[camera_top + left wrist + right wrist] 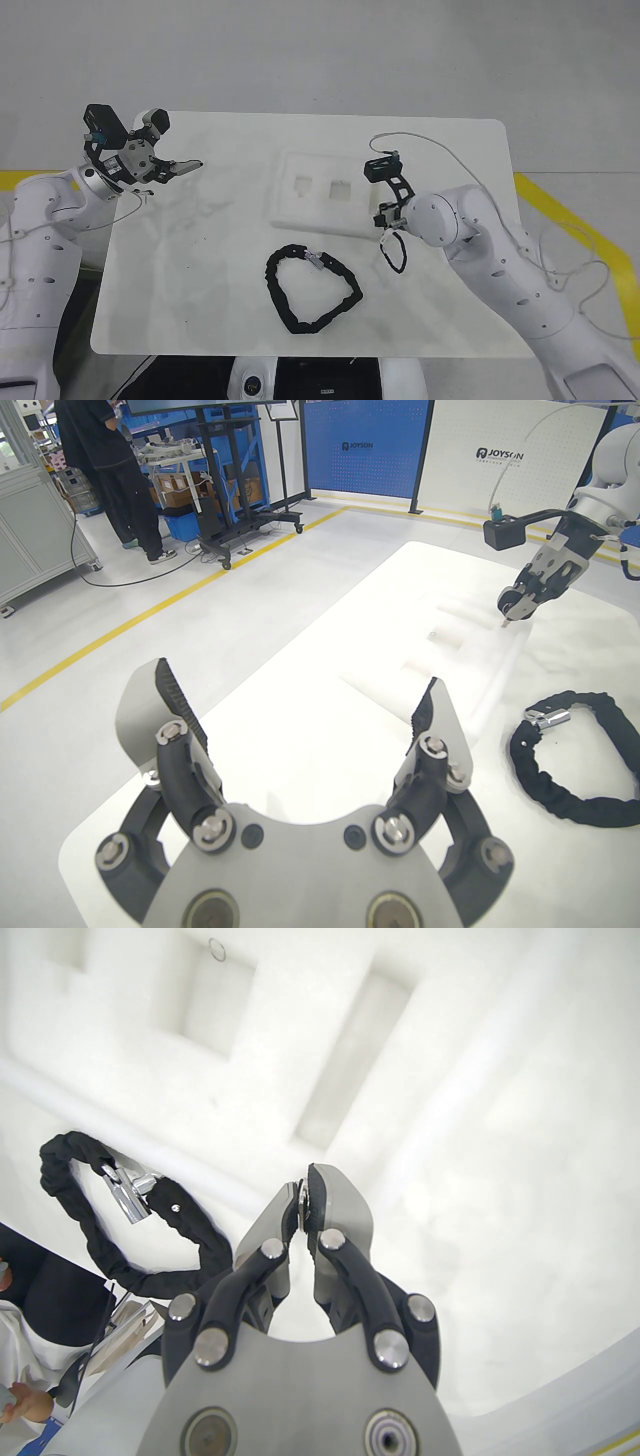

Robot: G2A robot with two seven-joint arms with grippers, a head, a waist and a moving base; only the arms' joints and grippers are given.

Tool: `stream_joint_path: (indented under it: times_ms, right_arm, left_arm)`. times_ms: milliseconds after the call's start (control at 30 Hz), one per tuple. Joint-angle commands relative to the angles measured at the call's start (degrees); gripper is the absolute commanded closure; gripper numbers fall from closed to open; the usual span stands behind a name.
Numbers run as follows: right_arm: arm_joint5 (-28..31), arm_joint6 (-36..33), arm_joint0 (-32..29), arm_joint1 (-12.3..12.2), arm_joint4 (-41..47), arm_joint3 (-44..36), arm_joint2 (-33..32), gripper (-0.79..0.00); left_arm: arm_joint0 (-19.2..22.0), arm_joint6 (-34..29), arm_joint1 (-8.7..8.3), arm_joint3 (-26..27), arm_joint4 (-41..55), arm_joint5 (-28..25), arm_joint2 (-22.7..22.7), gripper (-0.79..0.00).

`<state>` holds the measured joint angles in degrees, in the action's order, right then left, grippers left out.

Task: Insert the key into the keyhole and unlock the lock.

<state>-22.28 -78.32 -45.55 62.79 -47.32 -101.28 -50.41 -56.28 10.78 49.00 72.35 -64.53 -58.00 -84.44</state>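
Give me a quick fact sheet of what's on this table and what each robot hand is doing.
Table: white, rounded corners
Tray: white foam with shallow pockets, toward the table's far side
Chain: black loop closed by a silver lock, lying flat nearer the robot than the tray
Right hand: shut on a small key, above the tray's end
Left hand: open, empty, over a far corner of the table
Progress: key not yet in the lock
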Motion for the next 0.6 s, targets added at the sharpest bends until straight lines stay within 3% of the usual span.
stream_joint_path:
  times_ms: [0, 433, 567]
  right_arm:
    - [-0.15, -0.87, -0.11, -0.1, -0.99, -1.07, -0.32, 0.0]
    - [1.22, -4.91, -0.47, -0.53, -12.15, -3.68, -2.08, 0.0]
    - [1.76, -5.45, -1.0, -0.13, -11.83, -4.36, -3.09, 0.0]
  left_arm:
    - [0.0, 0.0, 0.0, 0.0, 0.0, 0.0, 0.0, -0.785]
    - [0.0, 0.0, 0.0, 0.0, 0.0, 0.0, 0.0, -0.785]
    - [0.0, 0.0, 0.0, 0.0, 0.0, 0.0, 0.0, -0.785]
